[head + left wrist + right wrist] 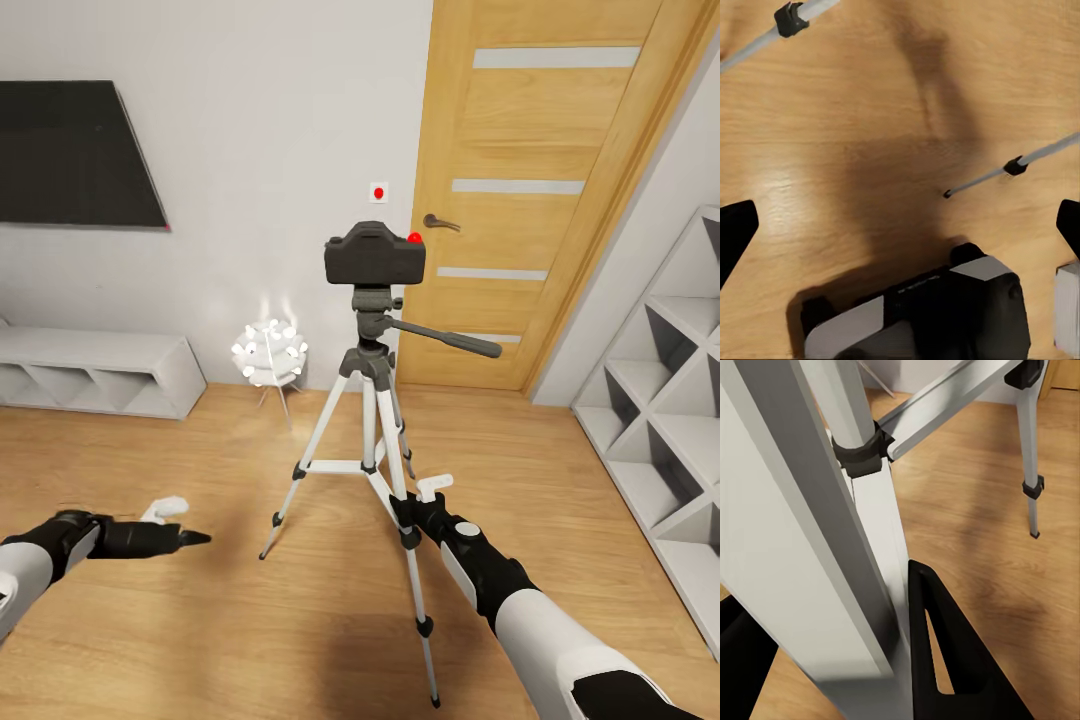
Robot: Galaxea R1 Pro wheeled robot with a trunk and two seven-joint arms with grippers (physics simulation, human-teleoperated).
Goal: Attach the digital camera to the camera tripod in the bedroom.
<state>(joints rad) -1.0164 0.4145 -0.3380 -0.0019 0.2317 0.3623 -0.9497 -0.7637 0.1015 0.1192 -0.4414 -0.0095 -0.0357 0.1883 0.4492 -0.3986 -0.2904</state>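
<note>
right claw [425, 505]: closed around the near leg of the tripod [372, 400]; in my wrist view the leg sits between my fingers [945, 660].
left claw [185, 535]: spread, empty, well above the floor [150, 640], well apart from the legs.
camera [374, 254]: already seated on the tripod head, level, red dot up.
doing it well: I judge the mount done; hold the leg steady, let go gently, no tug.
</note>
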